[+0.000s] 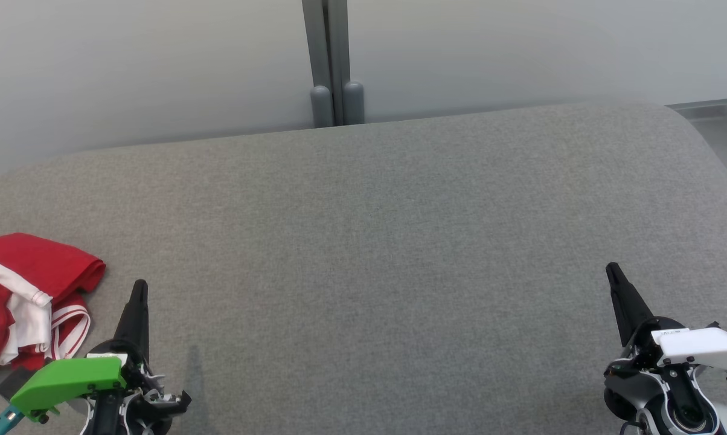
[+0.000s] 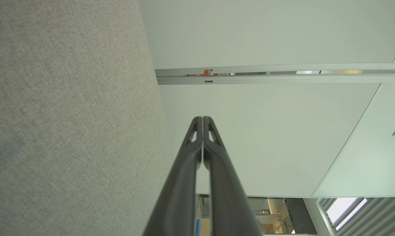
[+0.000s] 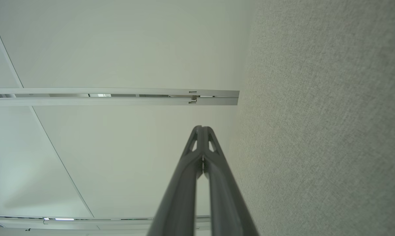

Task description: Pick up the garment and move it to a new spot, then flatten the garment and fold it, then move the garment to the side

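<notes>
Red-and-white garment (image 1: 28,284) lies crumpled at the frame's lower left on the tabletop (image 1: 369,241). Left tool (image 1: 139,286) and right tool (image 1: 611,269) are both closed and empty.

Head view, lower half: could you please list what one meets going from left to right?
red and white garment → left pincer, shut → right pincer, shut

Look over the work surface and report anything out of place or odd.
Only the red and white garment stands out: it lies crumpled in a heap at the left edge of the grey surface, beside the shut left gripper, not held. The right gripper is shut too, far from it. Nothing looks spilled or damaged.
</notes>
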Tool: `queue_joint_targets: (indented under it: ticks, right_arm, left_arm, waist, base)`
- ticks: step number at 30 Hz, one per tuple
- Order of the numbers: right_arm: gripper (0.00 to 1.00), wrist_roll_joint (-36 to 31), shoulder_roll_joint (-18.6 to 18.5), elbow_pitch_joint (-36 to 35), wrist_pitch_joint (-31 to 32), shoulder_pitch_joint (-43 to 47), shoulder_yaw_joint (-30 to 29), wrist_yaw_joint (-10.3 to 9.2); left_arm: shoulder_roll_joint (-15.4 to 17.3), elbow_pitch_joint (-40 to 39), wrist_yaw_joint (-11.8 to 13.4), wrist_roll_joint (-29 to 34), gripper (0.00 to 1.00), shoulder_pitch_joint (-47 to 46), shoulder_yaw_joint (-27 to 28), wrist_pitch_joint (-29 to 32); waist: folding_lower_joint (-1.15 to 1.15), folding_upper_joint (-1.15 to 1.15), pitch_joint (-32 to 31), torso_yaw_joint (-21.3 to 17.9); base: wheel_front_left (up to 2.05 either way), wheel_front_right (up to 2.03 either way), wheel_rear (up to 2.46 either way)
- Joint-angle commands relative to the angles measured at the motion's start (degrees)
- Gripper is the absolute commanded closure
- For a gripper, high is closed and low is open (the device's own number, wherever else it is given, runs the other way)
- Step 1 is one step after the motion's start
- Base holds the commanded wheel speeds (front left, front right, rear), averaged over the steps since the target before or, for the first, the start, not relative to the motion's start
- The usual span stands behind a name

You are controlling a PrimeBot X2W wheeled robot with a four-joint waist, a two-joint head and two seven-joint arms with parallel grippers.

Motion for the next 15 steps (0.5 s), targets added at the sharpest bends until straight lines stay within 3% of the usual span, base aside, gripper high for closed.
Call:
queue_joint_targets:
  ticks: [1, 15]
  right_arm:
    - [1.0, 0.2, -0.3, -0.2, 0.0, 0.6, -0.1, 0.0]
    - [1.0, 0.2, -0.3, -0.2, 0.0, 0.6, -0.1, 0.0]
  left_arm:
    - [0.3, -0.1, -0.3, -0.2, 1.0, -0.4, 0.1, 0.2]
    - [0.3, -0.1, -0.3, -0.2, 1.0, -0.4, 0.1, 0.2]
  waist:
    - [0.0, 0.0, 0.0, 0.0]
    - [0.0, 0.0, 0.0, 0.0]
  base:
    - [0.0, 0.0, 0.0]
    - [0.0, 0.0, 0.0]
